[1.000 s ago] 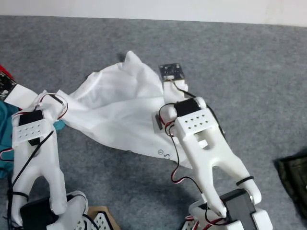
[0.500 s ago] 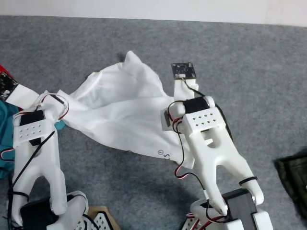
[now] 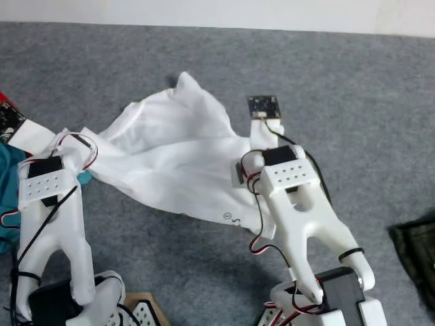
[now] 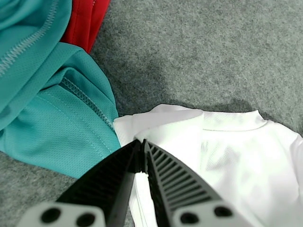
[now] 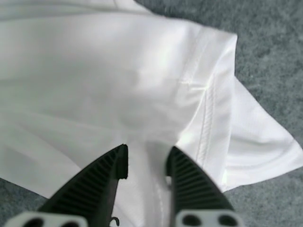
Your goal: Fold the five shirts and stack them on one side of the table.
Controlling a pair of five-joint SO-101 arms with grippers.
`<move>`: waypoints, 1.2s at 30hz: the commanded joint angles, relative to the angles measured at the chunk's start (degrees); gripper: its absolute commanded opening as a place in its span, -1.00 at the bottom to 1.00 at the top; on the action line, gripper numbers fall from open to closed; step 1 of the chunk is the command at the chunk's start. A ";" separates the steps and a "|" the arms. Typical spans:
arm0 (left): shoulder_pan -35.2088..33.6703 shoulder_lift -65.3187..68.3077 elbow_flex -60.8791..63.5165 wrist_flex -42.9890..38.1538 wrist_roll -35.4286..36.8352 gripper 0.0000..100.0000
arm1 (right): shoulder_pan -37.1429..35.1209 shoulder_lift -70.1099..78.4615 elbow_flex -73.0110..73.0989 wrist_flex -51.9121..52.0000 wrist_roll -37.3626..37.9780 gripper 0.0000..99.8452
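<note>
Here, a white shirt lies crumpled and partly spread in the middle of the grey bench. One peak of cloth stands up at its far edge, and a long hem runs along the side nearest the arms.

The left arm stands at the left side of the bench. The left fingers are pressed together, clamped on a corner of the white shirt. From that corner the cloth is drawn out in a narrow band towards the rest of the garment.

Just beside this corner lies a teal shirt, bunched, its stitched hem touching the white cloth. A red shirt shows past the teal one, partly under it. In the high view both sit at the left edge of the bench, the teal shirt beside the left arm.

The right arm reaches over the right-hand part of the white shirt. The right fingers are apart, their tips low over the white shirt near a double-stitched hem. A fold of the cloth lies in the gap between them, but I cannot tell whether the tips touch it. Beyond the hem a single layer of cloth spreads onto the bench.

A dark green garment lies at the right edge of the bench, well apart from the white shirt.
</note>
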 commanded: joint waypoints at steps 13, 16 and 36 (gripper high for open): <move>2.24 -1.54 -0.66 -0.53 -0.62 -0.98 | 8.04 -4.18 -2.24 0.66 -0.18 -0.99; 2.07 -1.89 -1.80 0.00 -0.62 -0.98 | 8.13 -12.09 -1.98 4.00 -0.09 -0.99; 4.62 -1.45 -45.67 41.41 -6.77 -0.98 | 12.00 -61.67 5.14 14.90 17.14 -0.99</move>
